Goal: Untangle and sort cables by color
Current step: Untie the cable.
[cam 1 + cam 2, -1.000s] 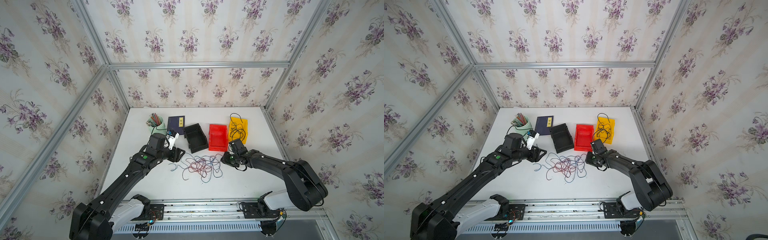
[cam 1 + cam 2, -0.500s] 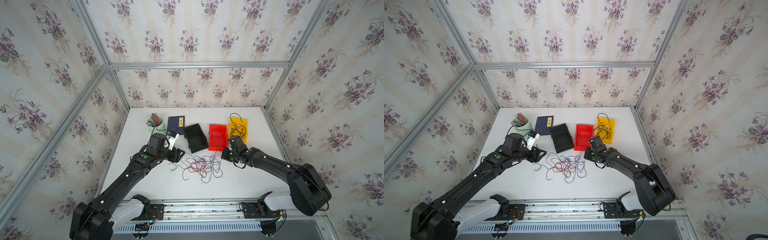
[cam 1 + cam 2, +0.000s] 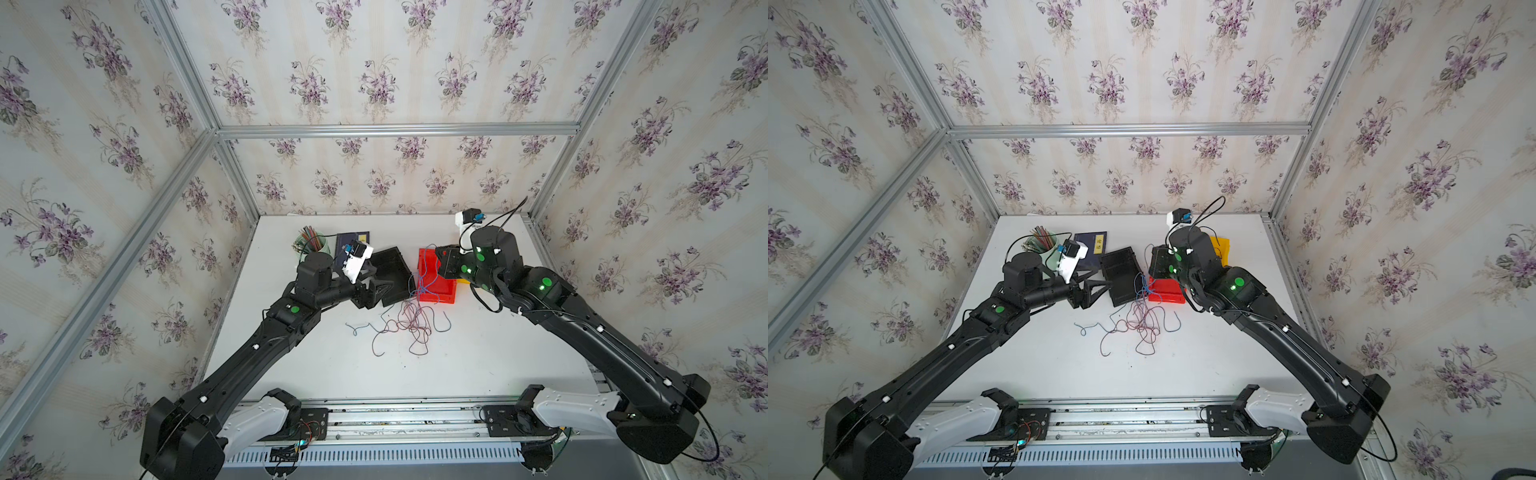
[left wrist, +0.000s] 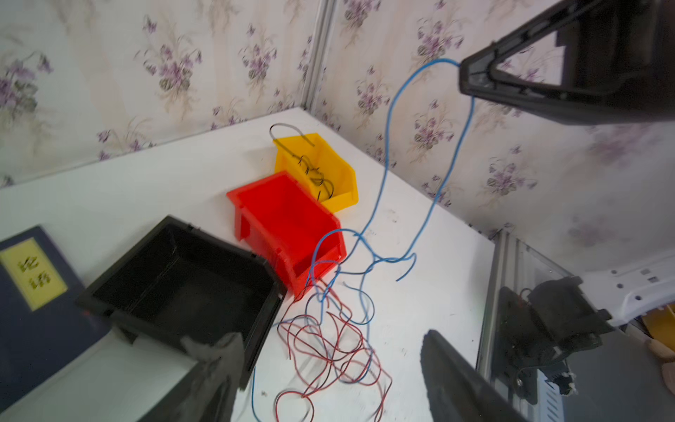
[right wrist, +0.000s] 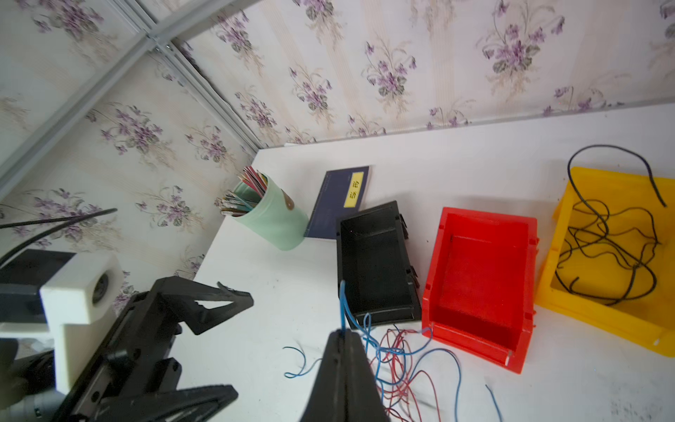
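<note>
A pale green cup point(image 5: 277, 223) of coloured pencils point(image 5: 243, 193) stands upright on the white table point(image 5: 475, 164). Just beside the cup lies a dark blue book point(image 5: 336, 197) with a yellow label; past it sit a black bin point(image 5: 372, 263), red bin point(image 5: 482, 270), yellow bin point(image 5: 621, 175).

Enclosure walls point(image 3: 374, 183) are papered on every visible side in pale cream stripes with purple flower sprigs. Bare silver aluminium frame point(image 3: 395, 129) profiles run up the corners and across the back wall. The table point(image 3: 478, 365) top is white, flat and matt, and meets the wallpaper at the back and both sides. Faint grey scuffs and dark specks mark its surface in both wrist views. A metal rail point(image 3: 395, 415) borders the near edge, with a slotted white duct point(image 3: 374, 457) just below it. Lighting is even and diffuse across the enclosure, and shadows on the table are soft and short
</note>
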{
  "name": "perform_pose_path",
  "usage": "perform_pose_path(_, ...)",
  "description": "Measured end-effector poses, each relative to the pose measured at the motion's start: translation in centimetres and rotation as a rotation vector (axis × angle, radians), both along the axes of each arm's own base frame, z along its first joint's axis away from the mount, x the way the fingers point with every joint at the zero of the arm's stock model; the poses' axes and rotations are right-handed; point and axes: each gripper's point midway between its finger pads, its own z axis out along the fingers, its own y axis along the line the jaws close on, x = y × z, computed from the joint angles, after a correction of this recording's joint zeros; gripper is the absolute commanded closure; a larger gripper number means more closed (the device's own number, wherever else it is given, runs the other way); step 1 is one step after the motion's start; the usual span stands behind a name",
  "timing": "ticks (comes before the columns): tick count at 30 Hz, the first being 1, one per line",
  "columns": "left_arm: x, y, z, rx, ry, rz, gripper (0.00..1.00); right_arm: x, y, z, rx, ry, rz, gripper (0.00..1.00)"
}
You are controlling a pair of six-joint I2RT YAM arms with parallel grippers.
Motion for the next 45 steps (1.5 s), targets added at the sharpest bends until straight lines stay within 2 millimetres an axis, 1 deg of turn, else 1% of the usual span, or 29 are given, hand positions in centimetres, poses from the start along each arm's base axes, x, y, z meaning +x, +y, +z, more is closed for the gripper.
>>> perform_pose_path(1,-0.2,-0.9,1.3,-0.020,-0.038,-0.034,0.17,0.0,0.3,1.3,0.010,-0.024,0.009,1.00)
perform_pose_path(4,-0.9,-2.9,3.8,-0.047,-0.121,-0.117,0.16,-0.1,1.0,4.4,0.037,-0.077,0.034,1.00)
perform_pose_path(6,-1.3,-4.1,4.5,-0.046,-0.155,-0.165,0.15,-0.2,1.3,6.2,0.063,-0.101,0.044,1.00)
perform_pose_path(7,-1.3,-4.6,4.5,-0.040,-0.165,-0.180,0.15,-0.2,1.4,7.1,0.078,-0.116,0.046,1.00)
perform_pose_path(11,-0.5,-6.0,3.7,-0.009,-0.171,-0.200,0.16,-0.5,2.1,9.9,0.123,-0.152,0.070,1.00)
perform_pose_path(14,0.7,-6.8,3.3,0.016,-0.181,-0.183,0.17,-1.0,2.9,11.7,0.155,-0.173,0.102,1.00)
perform_pose_path(16,1.5,-7.3,2.6,0.034,-0.179,-0.174,0.19,-1.5,3.5,12.7,0.177,-0.181,0.129,1.00)
perform_pose_path(19,2.5,-7.9,1.2,0.050,-0.156,-0.170,0.25,-1.8,3.9,13.9,0.215,-0.185,0.146,1.00)
perform_pose_path(20,2.7,-8.1,0.8,0.052,-0.151,-0.172,0.30,-1.8,4.1,14.3,0.225,-0.187,0.153,1.00)
perform_pose_path(21,3.0,-8.4,0.5,0.049,-0.153,-0.174,0.36,-1.8,4.1,14.8,0.234,-0.195,0.154,1.00)
perform_pose_path(23,3.2,-8.7,-0.7,0.060,-0.126,-0.175,0.46,-1.9,4.1,15.8,0.250,-0.210,0.155,1.00)
perform_pose_path(24,3.3,-8.6,-1.2,0.067,-0.117,-0.170,0.49,-2.0,4.1,16.2,0.256,-0.217,0.156,1.00)
perform_pose_path(28,2.9,-7.9,-3.2,0.099,-0.077,-0.148,0.50,-2.3,3.4,18.0,0.275,-0.259,0.146,1.00)
perform_pose_path(31,2.5,-7.3,-5.0,0.135,-0.033,-0.133,0.55,-2.1,2.4,19.3,0.264,-0.309,0.113,1.00)
perform_pose_path(34,2.1,-6.0,-7.1,0.204,0.024,-0.098,0.58,-2.0,1.4,21.1,0.258,-0.372,0.081,1.00)
perform_pose_path(36,1.8,-5.2,-7.8,0.234,0.041,-0.077,0.60,-1.9,0.8,22.3,0.260,-0.413,0.061,1.00)
perform_pose_path(38,1.5,-4.2,-8.8,0.272,0.067,-0.050,0.60,-1.7,0.2,23.1,0.255,-0.443,0.042,1.00)
perform_pose_path(41,0.5,-2.4,-10.1,0.324,0.099,-0.015,0.60,-1.1,-0.9,23.6,0.250,-0.464,0.005,1.00)
perform_pose_path(45,-0.5,0.1,-10.0,0.359,0.096,0.045,0.59,-0.2,-2.1,23.4,0.226,-0.467,-0.034,1.00)
